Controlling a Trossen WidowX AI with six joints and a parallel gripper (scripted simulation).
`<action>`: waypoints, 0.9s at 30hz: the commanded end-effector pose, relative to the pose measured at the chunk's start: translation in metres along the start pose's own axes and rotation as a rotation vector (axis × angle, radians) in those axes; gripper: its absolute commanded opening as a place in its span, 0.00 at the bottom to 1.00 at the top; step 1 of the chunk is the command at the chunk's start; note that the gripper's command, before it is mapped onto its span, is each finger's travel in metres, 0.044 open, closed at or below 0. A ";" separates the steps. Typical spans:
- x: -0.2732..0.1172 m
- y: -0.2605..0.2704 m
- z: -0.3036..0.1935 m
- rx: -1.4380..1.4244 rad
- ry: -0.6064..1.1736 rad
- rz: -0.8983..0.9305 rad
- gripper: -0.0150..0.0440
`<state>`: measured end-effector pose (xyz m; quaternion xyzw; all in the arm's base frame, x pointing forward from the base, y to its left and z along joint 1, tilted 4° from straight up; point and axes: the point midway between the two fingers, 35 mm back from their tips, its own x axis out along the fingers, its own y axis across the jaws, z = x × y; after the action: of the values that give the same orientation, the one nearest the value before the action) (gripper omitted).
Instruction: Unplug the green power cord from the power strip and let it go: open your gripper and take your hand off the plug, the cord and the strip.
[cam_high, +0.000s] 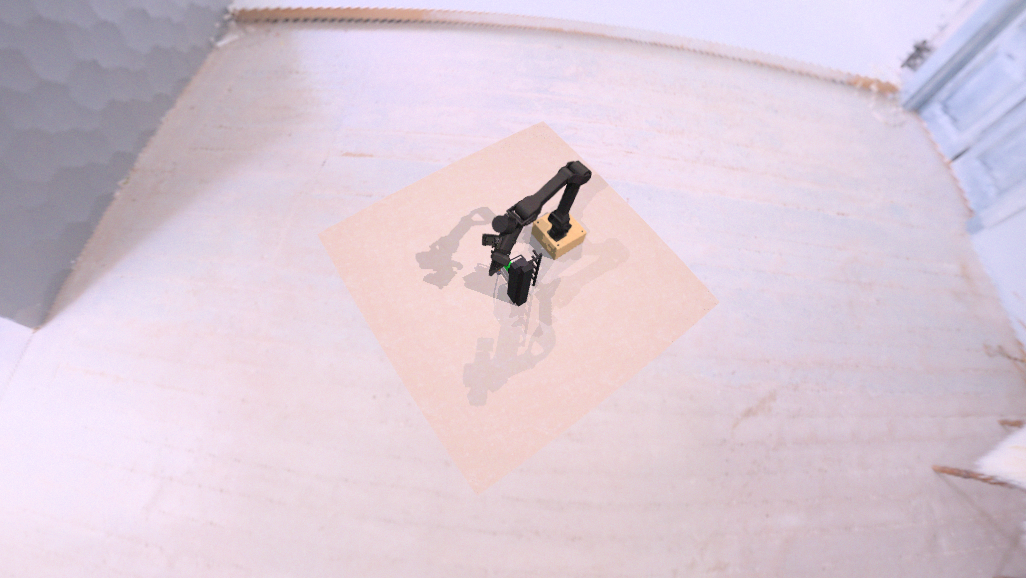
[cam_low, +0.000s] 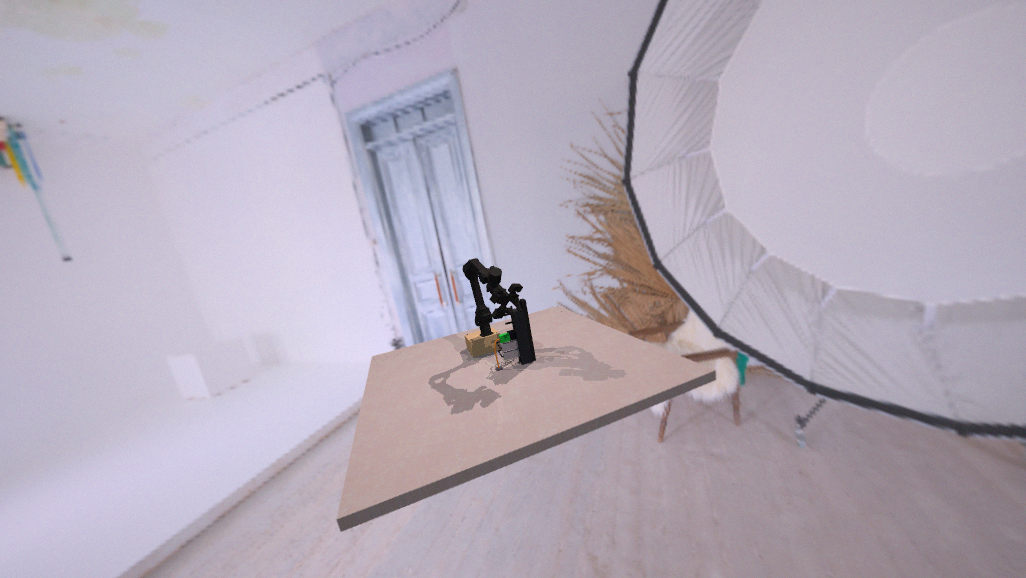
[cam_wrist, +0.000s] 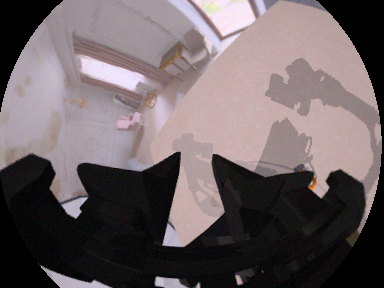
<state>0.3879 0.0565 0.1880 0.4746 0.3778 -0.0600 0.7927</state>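
The black power strip (cam_high: 518, 287) (cam_low: 527, 337) stands upright on the table. The green plug (cam_high: 507, 266) (cam_low: 504, 337) is at a side of the strip that does not face the arm's base, and looks seated there. Its cord is too thin to follow. My gripper (cam_high: 493, 272) (cam_low: 496, 314) (cam_wrist: 196, 157) is partly open, with a narrow gap and nothing between the fingertips. It hangs above and beside the plug, pointing downward. The wrist view does not show the green plug; the fingers may hide it.
The arm stands on a yellow box (cam_high: 554, 244) (cam_low: 475, 345) close to the strip. A thin orange cord (cam_wrist: 313, 182) shows behind the right finger in the wrist view. Several dark prongs (cam_high: 537, 269) stick out of the strip's other side. The table (cam_high: 402, 323) (cam_low: 423, 445) carries arm shadows.
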 end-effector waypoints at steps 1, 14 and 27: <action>0.007 -0.043 0.004 0.176 0.009 -0.193 0.53; -0.035 -0.162 -0.010 0.751 -0.042 -0.920 0.53; -0.034 -0.161 -0.010 0.751 -0.042 -0.919 0.53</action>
<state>0.2856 -0.0317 0.0971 0.5130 0.4797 -0.5295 0.4757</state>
